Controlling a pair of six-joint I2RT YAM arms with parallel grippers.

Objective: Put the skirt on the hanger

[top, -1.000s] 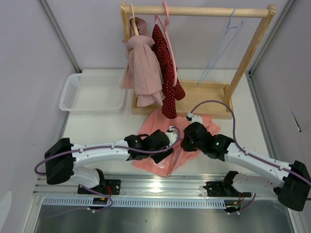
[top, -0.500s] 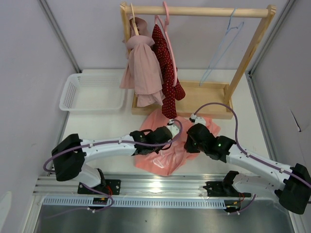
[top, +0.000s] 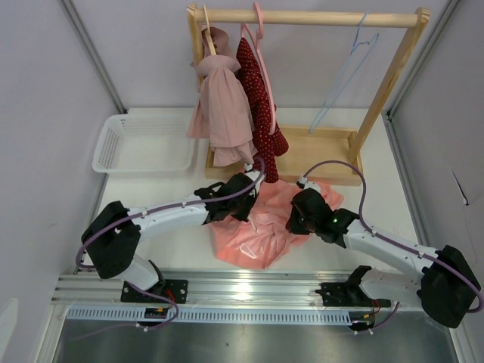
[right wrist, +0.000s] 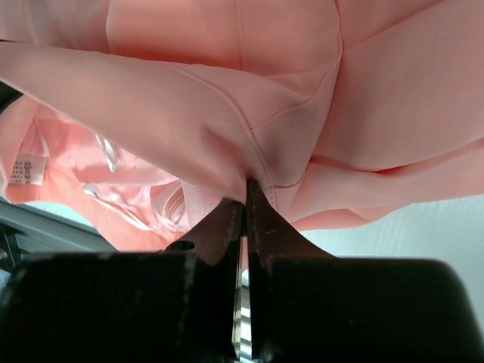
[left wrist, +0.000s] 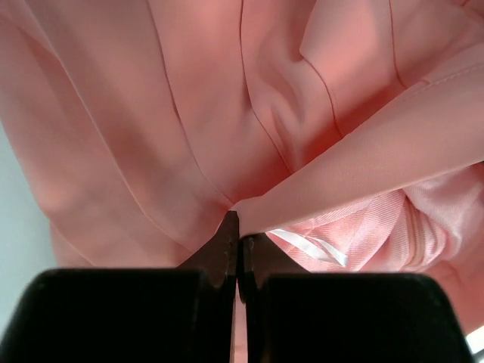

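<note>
The salmon-coral skirt (top: 261,227) lies bunched on the table in front of the rack. My left gripper (top: 240,198) is shut on a fold of its waist edge, seen close in the left wrist view as the skirt (left wrist: 189,121) pinched between the fingertips (left wrist: 231,227). My right gripper (top: 301,215) is shut on the skirt's right side; in the right wrist view the skirt (right wrist: 227,106) folds into the fingertips (right wrist: 243,193). The light-blue wire hanger (top: 344,76) hangs bare on the right of the wooden rail, well beyond both grippers.
A wooden rack (top: 386,83) stands at the back with a dusty-pink garment (top: 223,106) and a dark red dotted garment (top: 261,113) hung on its left. A white basket (top: 144,144) sits at the back left. The rack's base board (top: 318,151) lies just behind the skirt.
My left gripper has moved back toward the rack and closed on the skirt. The right gripper stays shut on the skirt, shifted slightly.
</note>
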